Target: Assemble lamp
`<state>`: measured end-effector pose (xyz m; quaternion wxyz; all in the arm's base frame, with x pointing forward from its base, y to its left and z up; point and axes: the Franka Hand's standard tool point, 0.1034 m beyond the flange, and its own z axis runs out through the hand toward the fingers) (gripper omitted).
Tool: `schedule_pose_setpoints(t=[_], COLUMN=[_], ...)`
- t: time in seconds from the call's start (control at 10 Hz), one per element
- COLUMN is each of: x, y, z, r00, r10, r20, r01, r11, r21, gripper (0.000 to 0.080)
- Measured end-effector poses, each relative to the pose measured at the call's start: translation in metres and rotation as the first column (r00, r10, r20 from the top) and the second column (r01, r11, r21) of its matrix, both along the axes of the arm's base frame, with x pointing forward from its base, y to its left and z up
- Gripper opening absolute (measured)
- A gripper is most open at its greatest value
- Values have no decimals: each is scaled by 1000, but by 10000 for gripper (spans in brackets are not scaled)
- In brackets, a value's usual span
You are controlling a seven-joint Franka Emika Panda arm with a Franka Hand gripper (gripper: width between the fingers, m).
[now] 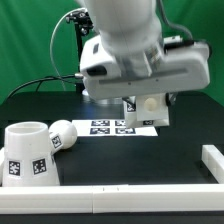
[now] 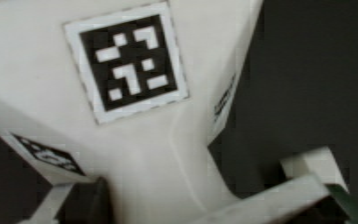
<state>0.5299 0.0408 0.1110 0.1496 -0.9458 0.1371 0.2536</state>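
While the arm hangs over mid-table, the shade (image 1: 25,152) stands upright at the exterior view's left, near the front edge of the black table (image 1: 130,162). Bulb (image 1: 63,135) lies on its side just beside it. Next comes the marker board (image 1: 108,128), flat on the table. Over its right end the base (image 1: 141,108) is held up in the gripper (image 2: 190,195); in the wrist view the tagged base fills most of the frame. The gripper actually clamps it. White rail (image 1: 214,158) at far right.
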Motion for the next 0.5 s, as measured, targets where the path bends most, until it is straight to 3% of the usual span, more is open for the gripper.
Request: schedule_pose_setpoints(t=[0.1, 0.2, 0.5], x=[15, 29, 30], y=[-5, -5, -8], z=[9, 10, 8], r00=[998, 987, 934], r10=[-18, -27, -43], r20=[64, 161, 354], r01=[18, 34, 87], r11=[1000, 999, 990], r21=[-7, -39, -110], gripper=[471, 471, 471])
